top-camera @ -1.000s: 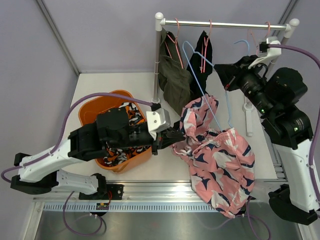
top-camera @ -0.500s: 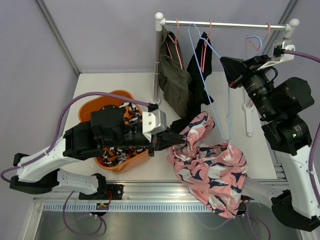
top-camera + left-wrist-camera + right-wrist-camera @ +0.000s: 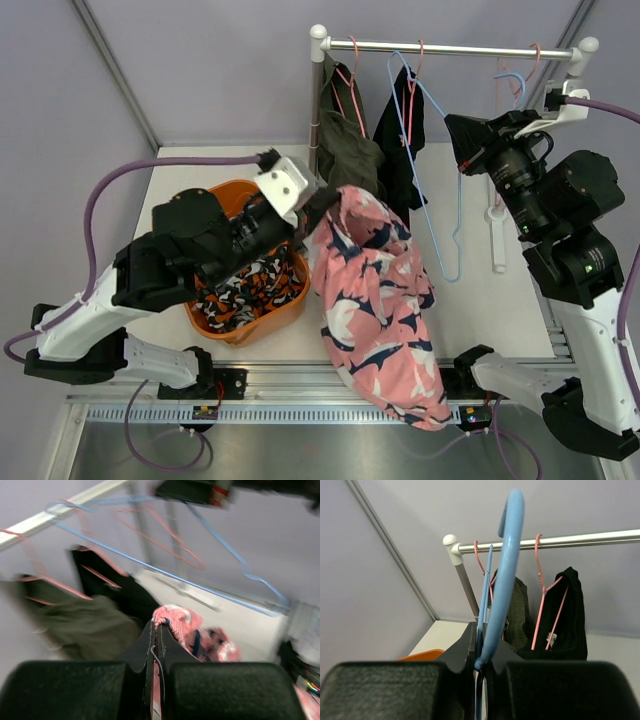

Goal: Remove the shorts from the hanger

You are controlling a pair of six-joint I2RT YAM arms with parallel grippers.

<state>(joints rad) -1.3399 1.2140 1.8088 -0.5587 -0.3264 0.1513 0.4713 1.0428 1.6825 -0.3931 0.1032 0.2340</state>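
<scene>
Steel rack [image 3: 450, 48] at the back holds the olive shorts [image 3: 350, 160] and black shorts [image 3: 405, 140]. Pink shorts [image 3: 375, 310] hang clear of the blue hanger [image 3: 512, 530], draping beside the basket [image 3: 255, 325] to the table's near edge. The left gripper [image 3: 328, 198] is clamped on their top edge, and the right gripper [image 3: 482, 650] pinches the bare hanger. Removal looks done; next, swing over the basket and let go.
</scene>
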